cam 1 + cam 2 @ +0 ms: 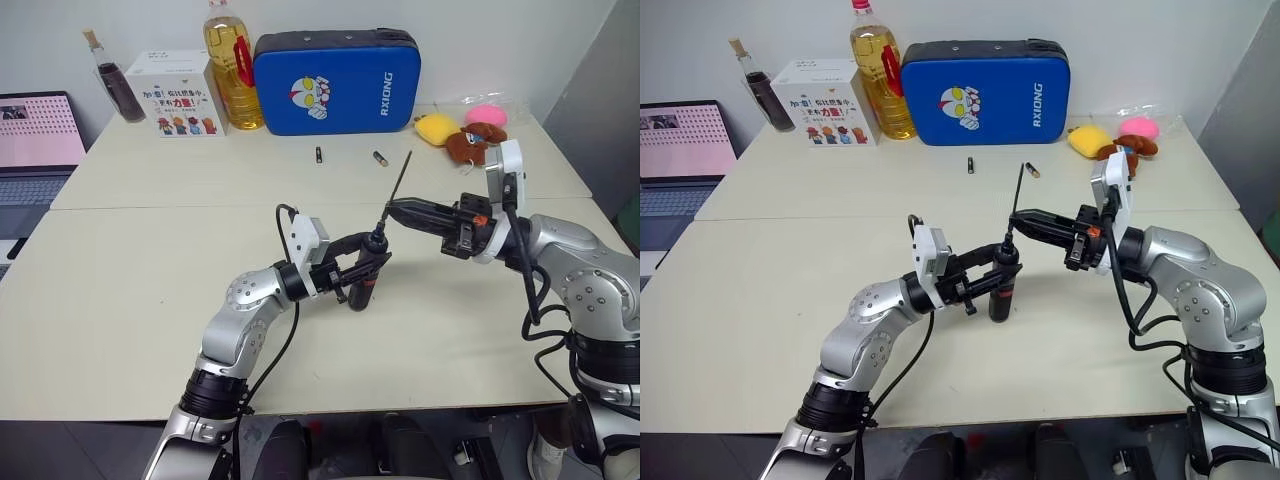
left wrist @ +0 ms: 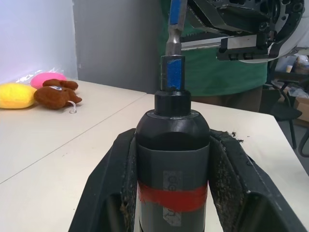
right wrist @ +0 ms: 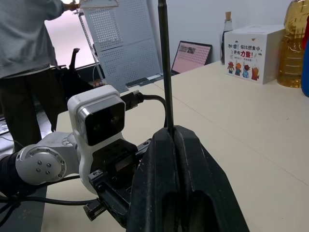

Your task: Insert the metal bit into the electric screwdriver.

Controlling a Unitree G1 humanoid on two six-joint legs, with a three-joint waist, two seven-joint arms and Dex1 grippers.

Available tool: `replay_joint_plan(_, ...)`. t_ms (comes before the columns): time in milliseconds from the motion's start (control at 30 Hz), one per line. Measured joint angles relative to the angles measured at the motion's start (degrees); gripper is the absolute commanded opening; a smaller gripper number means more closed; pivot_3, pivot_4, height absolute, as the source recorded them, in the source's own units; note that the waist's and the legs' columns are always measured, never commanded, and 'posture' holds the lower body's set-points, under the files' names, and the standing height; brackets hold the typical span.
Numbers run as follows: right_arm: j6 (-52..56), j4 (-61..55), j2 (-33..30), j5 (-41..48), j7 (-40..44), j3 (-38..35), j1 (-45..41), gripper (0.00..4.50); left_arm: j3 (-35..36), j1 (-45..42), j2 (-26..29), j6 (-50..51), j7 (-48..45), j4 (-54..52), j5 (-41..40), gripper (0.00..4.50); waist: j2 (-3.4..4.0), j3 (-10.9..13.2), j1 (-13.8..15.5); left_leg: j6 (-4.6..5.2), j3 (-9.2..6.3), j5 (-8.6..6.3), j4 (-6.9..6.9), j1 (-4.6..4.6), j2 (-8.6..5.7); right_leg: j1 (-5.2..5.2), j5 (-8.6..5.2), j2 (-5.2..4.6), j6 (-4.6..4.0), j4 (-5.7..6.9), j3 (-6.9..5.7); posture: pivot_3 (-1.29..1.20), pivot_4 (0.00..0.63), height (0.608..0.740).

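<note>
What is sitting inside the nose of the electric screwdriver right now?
The metal bit stands in the nose of the electric screwdriver, pinched higher up by the right gripper. How deep its tip sits is covered by the nose.

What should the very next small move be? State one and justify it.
Probably press the metal bit straight down along its own axis. The right gripper is shut on the bit, whose lower end meets the nose of the electric screwdriver, held upright by the shut left gripper. In the left wrist view the bit appears to sit in the nose, though how deep is unclear.
</note>
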Motion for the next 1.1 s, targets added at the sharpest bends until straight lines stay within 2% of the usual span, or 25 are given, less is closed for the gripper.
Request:
replay_joint_plan(267, -1.59, 1.14, -0.01, -0.94, 1.75, 1.24, -0.47, 0.03, -0.02, -0.01, 0.24, -0.18, -0.98, 0.01, 0.06, 1.68, 0.0, 0.0, 0.0, 0.01, -0.03, -0.01, -0.01, 0.21, 0.0, 0.24, 0.0, 0.03, 0.0, -0.05, -0.01, 0.0, 0.15, 0.74)
replay_joint_plan(700, -4.92, 4.01, -4.59, -2.89, 13.47, 3.76, -2.37, 0.03, -1.53, 0.28, 2.33, -3.87, -5.49, 0.0, 1.52, 1.68, 0.0, 0.0, 0.0, 0.04, -0.01, -0.03, -0.07, 0.68, 0.0, 0.65, -0.02, 0.08, -0.01, -0.14, 0.0, 0.0, 0.15, 0.74)
replay_joint_plan(1100, -6.67, 4.77, -5.51, -4.36, 16.02, 4.26, -3.12, 0.03, -1.78, 0.43, 2.12, -4.27, -5.5, -0.04, 1.8, 1.68, 0.0, 0.0, 0.01, 0.04, -0.02, -0.03, -0.07, 0.71, 0.01, 0.68, -0.02, 0.08, -0.01, -0.14, 0.0, 0.0, 0.15, 0.74)
